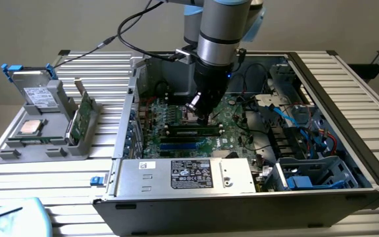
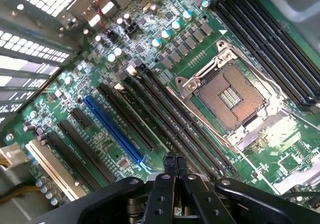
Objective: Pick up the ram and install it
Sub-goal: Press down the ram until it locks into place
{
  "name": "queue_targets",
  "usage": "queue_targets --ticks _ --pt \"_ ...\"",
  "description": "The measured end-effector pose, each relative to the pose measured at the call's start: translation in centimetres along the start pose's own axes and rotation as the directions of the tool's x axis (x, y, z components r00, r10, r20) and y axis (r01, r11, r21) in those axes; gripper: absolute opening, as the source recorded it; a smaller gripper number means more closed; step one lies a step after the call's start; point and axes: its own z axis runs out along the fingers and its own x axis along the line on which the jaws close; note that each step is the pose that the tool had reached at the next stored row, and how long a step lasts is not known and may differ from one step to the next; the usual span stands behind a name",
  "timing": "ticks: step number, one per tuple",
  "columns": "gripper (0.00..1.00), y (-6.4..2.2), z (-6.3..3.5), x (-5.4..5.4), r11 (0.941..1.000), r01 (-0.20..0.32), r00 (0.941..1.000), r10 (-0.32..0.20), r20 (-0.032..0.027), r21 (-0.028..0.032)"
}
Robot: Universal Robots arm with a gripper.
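In the exterior view my gripper point(image 1: 203, 117) hangs inside the open computer case point(image 1: 347, 148), low over the green motherboard point(image 1: 176, 116). Just in front of its tips, the ram point(image 1: 193, 131), a long dark stick with green showing, stands in a slot with white latches at both ends. In the wrist view my gripper point(image 2: 173, 160) is shut, its two fingertips pressed together with nothing between them. They sit right over the row of long black memory slots point(image 2: 170, 108) beside the open processor socket point(image 2: 227, 96). Whether the tips touch the ram I cannot tell.
A grey holder point(image 1: 45, 143) on the exterior view's left carries a silver processor chip point(image 1: 30, 127), an upright green board point(image 1: 83, 116) and a drive point(image 1: 39, 94). In the case are the power supply point(image 1: 186, 175), blue cables point(image 1: 295, 118) and a blue slot point(image 2: 112, 129).
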Motion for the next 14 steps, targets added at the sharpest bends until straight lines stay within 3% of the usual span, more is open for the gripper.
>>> queue_targets --ticks 7,14 --pt "0.11 0.00 0.11 -0.01 0.9953 -0.097 0.9953 0.097 0.0004 -0.0083" --pt "0.11 -0.01 0.29 -0.02 0.9820 -0.188 0.9821 0.188 -0.0019 -0.0140"
